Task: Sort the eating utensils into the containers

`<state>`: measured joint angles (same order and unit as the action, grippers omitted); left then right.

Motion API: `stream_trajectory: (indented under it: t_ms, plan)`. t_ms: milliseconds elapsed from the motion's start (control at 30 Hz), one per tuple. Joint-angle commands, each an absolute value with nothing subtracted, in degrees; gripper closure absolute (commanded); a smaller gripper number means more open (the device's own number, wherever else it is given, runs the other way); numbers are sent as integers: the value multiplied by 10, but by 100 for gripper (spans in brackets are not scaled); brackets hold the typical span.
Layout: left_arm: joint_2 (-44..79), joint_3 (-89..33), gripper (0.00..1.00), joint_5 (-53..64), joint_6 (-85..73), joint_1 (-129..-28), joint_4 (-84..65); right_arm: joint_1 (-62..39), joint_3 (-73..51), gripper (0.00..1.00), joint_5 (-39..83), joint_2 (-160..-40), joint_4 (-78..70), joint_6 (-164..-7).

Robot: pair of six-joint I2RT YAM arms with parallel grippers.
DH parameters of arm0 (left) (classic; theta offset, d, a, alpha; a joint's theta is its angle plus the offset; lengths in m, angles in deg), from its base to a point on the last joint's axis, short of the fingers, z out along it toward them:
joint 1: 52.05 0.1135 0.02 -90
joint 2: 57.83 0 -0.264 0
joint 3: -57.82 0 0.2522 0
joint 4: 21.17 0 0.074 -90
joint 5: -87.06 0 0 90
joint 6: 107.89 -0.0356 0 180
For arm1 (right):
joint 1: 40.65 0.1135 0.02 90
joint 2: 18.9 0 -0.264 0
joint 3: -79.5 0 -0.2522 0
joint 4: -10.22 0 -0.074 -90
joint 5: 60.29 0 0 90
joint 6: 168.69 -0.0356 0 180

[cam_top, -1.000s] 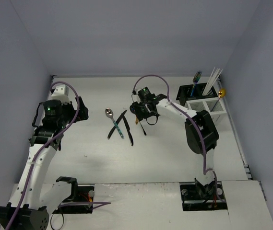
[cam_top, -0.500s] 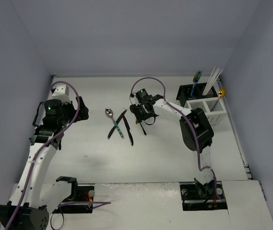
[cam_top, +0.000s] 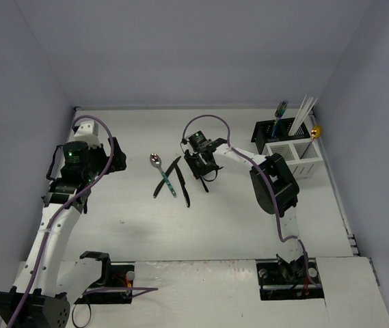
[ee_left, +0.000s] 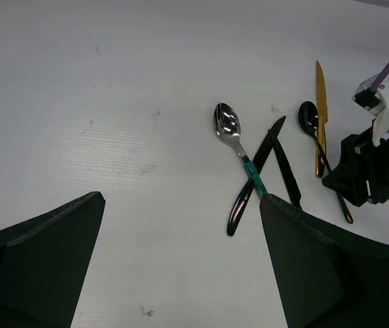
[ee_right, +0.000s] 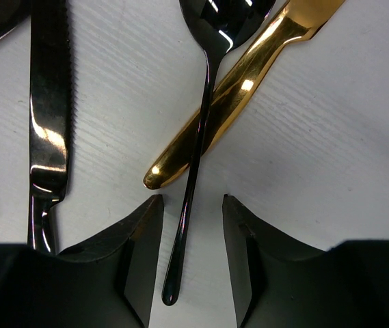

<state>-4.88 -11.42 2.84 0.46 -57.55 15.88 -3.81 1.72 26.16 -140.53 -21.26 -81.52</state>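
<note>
Well, my right pincer (ee_right: 191, 229) is down low over the table (ee_right: 331, 164). Its two fingers are a little apart, one on each side of the thin handle of the black spoon (ee_right: 193, 171). They do not touch the handle, and white table shows on both sides of it. Just past my fingertips the gold knife (ee_right: 249, 72) lies under the spoon and crosses it. To the left of the pincer a black knife (ee_right: 47, 116) lies flat, apart from the spoon. Further left is a silver spoon with a teal handle (ee_left: 227, 126), crossed with other black pieces. Far to the pincer's right stand the black caddy (cam_top: 273, 130) and the white caddy (cam_top: 291, 156), with some pieces upright in them. My left pincer (ee_left: 182, 199) is well off to the left, wide apart and holding nothing.
</note>
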Motion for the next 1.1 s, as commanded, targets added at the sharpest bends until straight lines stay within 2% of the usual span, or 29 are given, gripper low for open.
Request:
stream_trajectory:
  t_ms: [0, 200, 333, 433, 733, 933, 1067]
  plan:
    - [-48, -119, 3, 31, 11, -571, 126, -34, 41, 64, 280, -1408, -222, -808]
    - [-47, -119, 3, 30, 10, -571, 128, -33, 58, 69, 282, -1425, -224, -807]
    - [-47, -119, 3, 29, 10, -571, 127, -33, 64, 84, 280, -1433, -226, -804]
    - [-47, -118, 3, 29, 10, -571, 128, -33, 66, 99, 281, -1429, -228, -800]
    - [-45, -119, 3, 27, 11, -571, 129, -33, 101, 100, 293, -1350, -231, -797]
    - [-48, -119, 3, 22, 10, -571, 130, -55, 105, 100, 394, -1238, -229, -795]
    - [-49, -119, 3, 16, 10, -571, 131, -121, 94, 100, 471, -1164, -211, -809]
